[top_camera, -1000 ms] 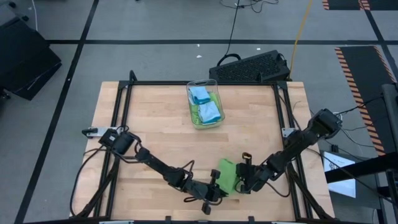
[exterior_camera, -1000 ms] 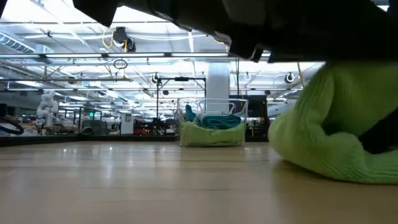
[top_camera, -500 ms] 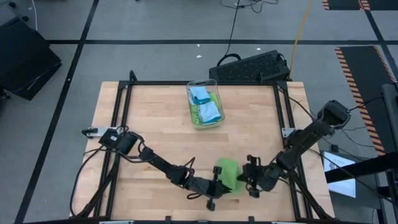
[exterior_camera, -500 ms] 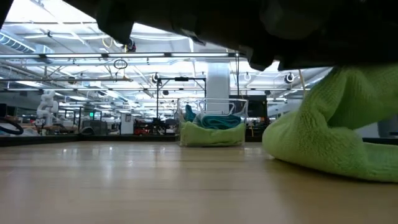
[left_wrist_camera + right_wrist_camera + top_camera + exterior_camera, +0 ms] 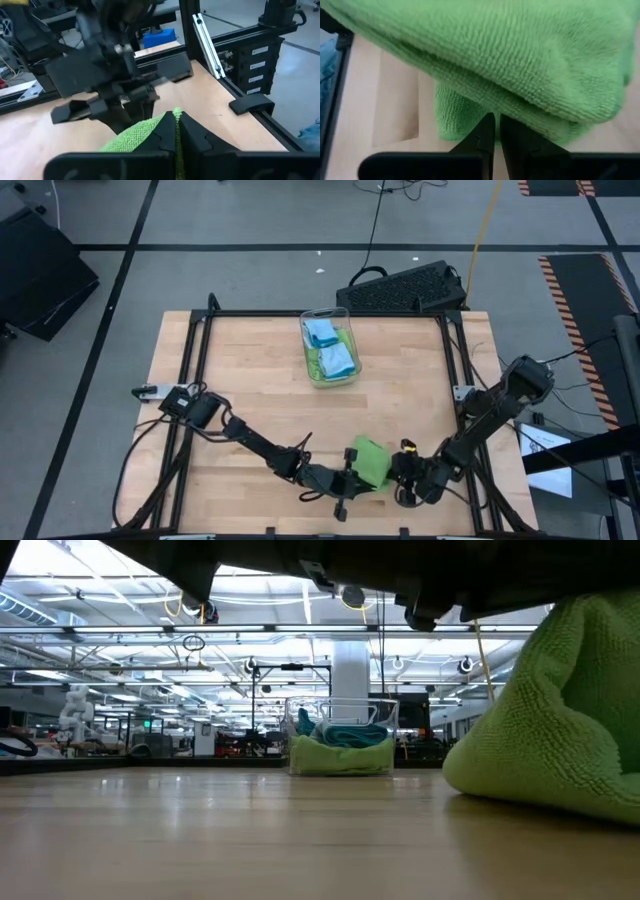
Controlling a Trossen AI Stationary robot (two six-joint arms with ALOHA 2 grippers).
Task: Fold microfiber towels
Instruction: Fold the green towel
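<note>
A lime-green towel (image 5: 370, 463) lies bunched on the bench (image 5: 250, 380) well apart from the clear bin (image 5: 331, 348), pinched at one edge by the left gripper's (image 5: 352, 477) closed fingers, the right gripper's (image 5: 400, 472) fingers together beside it.

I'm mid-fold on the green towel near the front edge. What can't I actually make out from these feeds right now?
- Green towel: low view cuts it off at the right edge; the fold layers underneath are hidden.
- Left gripper: shut on the towel's edge; how much cloth is pinched is hidden by the fingers.
- Right gripper: shut; grip unclear.
- Bin: towel count too small, overlapping.
</note>
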